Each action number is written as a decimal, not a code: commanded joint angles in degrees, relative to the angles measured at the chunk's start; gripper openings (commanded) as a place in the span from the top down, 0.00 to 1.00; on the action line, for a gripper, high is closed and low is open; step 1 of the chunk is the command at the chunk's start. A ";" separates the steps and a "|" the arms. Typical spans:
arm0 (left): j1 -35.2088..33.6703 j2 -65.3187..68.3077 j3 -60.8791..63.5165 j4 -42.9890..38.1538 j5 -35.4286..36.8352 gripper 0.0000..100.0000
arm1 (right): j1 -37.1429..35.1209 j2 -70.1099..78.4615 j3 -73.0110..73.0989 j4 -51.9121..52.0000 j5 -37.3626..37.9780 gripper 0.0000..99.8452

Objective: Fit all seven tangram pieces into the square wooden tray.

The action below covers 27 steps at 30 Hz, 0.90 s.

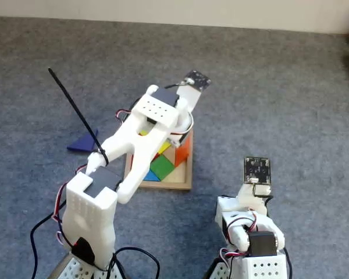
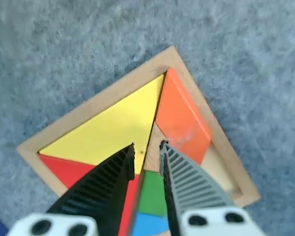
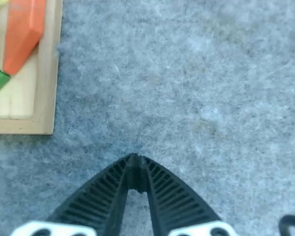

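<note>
The square wooden tray lies on the grey carpet under the left arm. In the left wrist view it holds a large yellow triangle, an orange parallelogram, a red piece, a green piece and a light blue piece. A strip of bare wood shows beside the orange piece. My left gripper hovers over the tray's middle, slightly open, nothing between its fingers. A dark blue triangle lies on the carpet left of the tray. My right gripper is shut over bare carpet, to the right of the tray.
A thin black strap sticks up diagonally from the left arm. The right arm is folded back near the front edge. Open carpet stretches to the right of the tray and behind it.
</note>
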State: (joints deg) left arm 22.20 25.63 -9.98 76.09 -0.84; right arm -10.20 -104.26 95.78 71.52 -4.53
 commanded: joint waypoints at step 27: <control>2.33 8.84 -3.03 -5.71 -0.35 0.90 | 0.92 -0.92 7.52 0.13 -0.26 1.00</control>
State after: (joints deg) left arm 25.45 33.71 -12.97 69.93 -0.84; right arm -10.20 -104.26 95.78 71.52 -4.53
